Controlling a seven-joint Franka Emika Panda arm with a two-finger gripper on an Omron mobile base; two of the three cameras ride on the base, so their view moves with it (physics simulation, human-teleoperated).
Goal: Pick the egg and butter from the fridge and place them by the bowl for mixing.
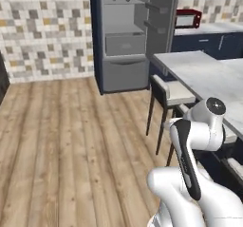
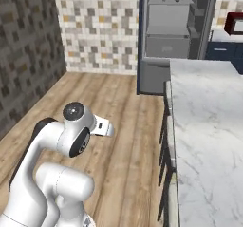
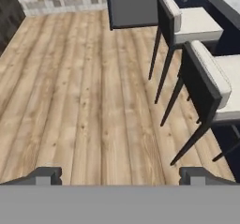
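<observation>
While the arm is sitting folded low over its base, the gripper (image 3: 120, 175) is pointing down at the wooden floor (image 3: 84, 101), jaws standing wide apart with nothing between them; only the two dark fingertips (image 3: 44, 175) are showing at the bottom of the hand view.

Fridge (image 1: 124, 36) is standing open at the far end of the room, against the mosaic tile wall (image 1: 45, 29), well apart from the arm. Its grey inner shelves and wide drawer (image 1: 125, 44) are facing the base, the door (image 1: 159, 17) swung out to the right with its shelves edge-on. Egg and butter: can't make them out on the shelves at this range. The bowl isn't discernible either.

Marble tabletop (image 2: 209, 126) is running along the arm's right side toward the fridge. Two stools (image 3: 187, 24) with pale seats and dark legs are tucked against it, one behind the other, just ahead of the gripper in the hand view. Red microwave (image 1: 188, 18) is sitting on the back counter to the right of the fridge door.
</observation>
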